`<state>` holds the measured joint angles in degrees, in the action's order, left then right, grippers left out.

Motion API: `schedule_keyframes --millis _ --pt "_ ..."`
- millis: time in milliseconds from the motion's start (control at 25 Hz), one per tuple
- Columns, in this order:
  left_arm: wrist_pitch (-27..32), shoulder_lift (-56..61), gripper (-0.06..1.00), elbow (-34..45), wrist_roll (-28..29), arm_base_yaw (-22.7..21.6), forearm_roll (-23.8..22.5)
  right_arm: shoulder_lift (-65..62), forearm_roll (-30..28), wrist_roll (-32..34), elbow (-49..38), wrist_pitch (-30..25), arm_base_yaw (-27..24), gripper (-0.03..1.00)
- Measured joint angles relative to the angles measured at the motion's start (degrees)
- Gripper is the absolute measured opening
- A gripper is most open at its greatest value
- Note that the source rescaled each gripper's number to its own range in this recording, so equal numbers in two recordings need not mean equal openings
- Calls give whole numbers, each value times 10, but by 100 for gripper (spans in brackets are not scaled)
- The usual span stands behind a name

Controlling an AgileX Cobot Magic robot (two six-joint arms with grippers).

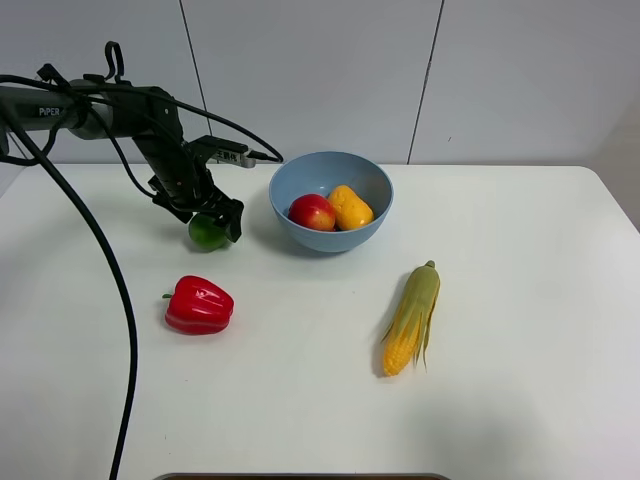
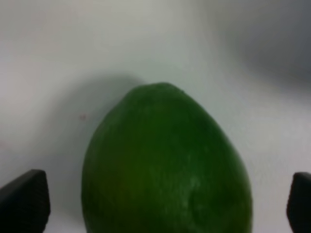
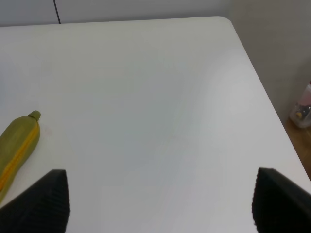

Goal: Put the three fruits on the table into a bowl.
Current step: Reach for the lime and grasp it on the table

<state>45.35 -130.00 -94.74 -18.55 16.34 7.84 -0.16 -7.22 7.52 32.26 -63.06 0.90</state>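
Plainly, saw the white table (image 1: 520, 300) filling the high view from edge to edge, with a pale panelled wall (image 1: 320, 70) behind it. Found the left arm (image 1: 120, 115) reaching in from ten o'clock, with black cables (image 1: 100, 260) hanging off it. Found the light-blue bowl (image 1: 335, 243) standing at twelve o'clock of the table's middle. Spotted a corn cob (image 1: 411, 320) in green husk lying at three o'clock of the middle, its pointed end toward one o'clock. Caught that same end at the margin of the right wrist view. Spotted a red bell pepper (image 1: 199, 305) on its side at nine o'clock.

Saw the left gripper (image 1: 214, 222) low over the table at ten o'clock of the middle, spread wide and straddling the lime (image 2: 165, 165). Made out bare table between each of its fingers (image 2: 24, 201) and the peel, so no pinch. Saw the right gripper (image 3: 160, 204) only in its own wrist view, spread apart over bare table with nothing between.

Found the yellow-orange fruit (image 1: 350, 206) inside the bowl, and the red fruit (image 1: 312, 212) touching it at its nine o'clock side. Found the lime resting on the table outside the bowl, near the bowl's nine o'clock.
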Motion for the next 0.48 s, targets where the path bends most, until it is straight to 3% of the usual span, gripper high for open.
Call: schedule_keyframes --millis 480 --pt "-17 -31 100 -3 1 0 -2 0 0 0 0 0 0 49"
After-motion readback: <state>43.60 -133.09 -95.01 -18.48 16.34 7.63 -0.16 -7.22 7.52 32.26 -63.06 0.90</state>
